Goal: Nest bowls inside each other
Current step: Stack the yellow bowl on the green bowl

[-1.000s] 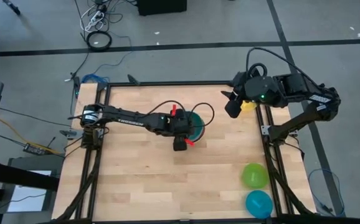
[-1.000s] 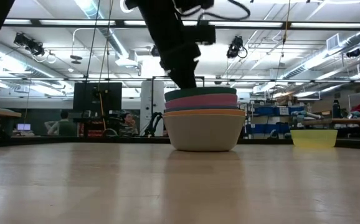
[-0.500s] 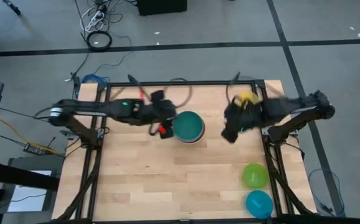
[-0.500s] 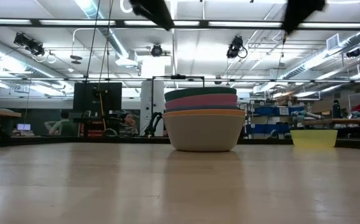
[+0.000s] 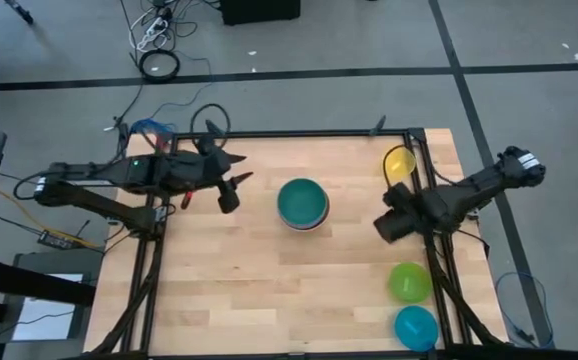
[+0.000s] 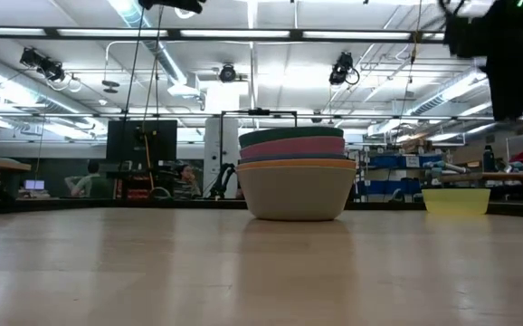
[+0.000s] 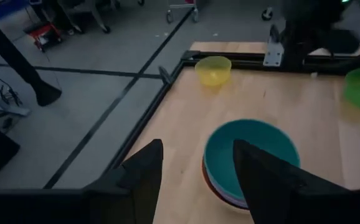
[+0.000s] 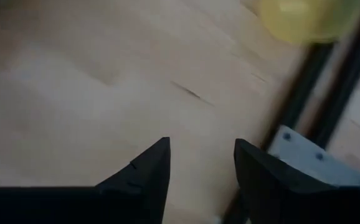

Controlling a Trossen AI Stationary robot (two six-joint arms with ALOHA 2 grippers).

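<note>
Spanning most of the high view: wooden table [image 5: 269, 290] in a black frame. Extended over its left side: left arm, left gripper [image 5: 231, 190] apart from the stack, fingers spread with nothing between them, empty gap plain in the left wrist view. Extended over its right edge: right arm, right gripper [image 5: 387, 226] above bare wood between the yellow bowl and the lime green bowl, fingers spread, empty in the right wrist view. Standing near table centre: nested stack [image 6: 297, 186] of bowls, upright; teal bowl [image 5: 302, 202] on top, then pink rim [image 6: 291, 145], a thin bluish rim, orange rim [image 6: 296, 164], and grey-white bowl [image 6: 296, 194] at the bottom resting on the wood. Sitting loose at the far right corner, just inside the frame: yellow bowl [image 5: 400, 163], upright, well apart from the stack. Sitting along the right edge toward the near side: lime green bowl [image 5: 409, 282], with cyan bowl [image 5: 415, 327] just beside it at the near right corner. Lying on the grey floor beyond the table: coiled cable [image 5: 158, 64].
</note>
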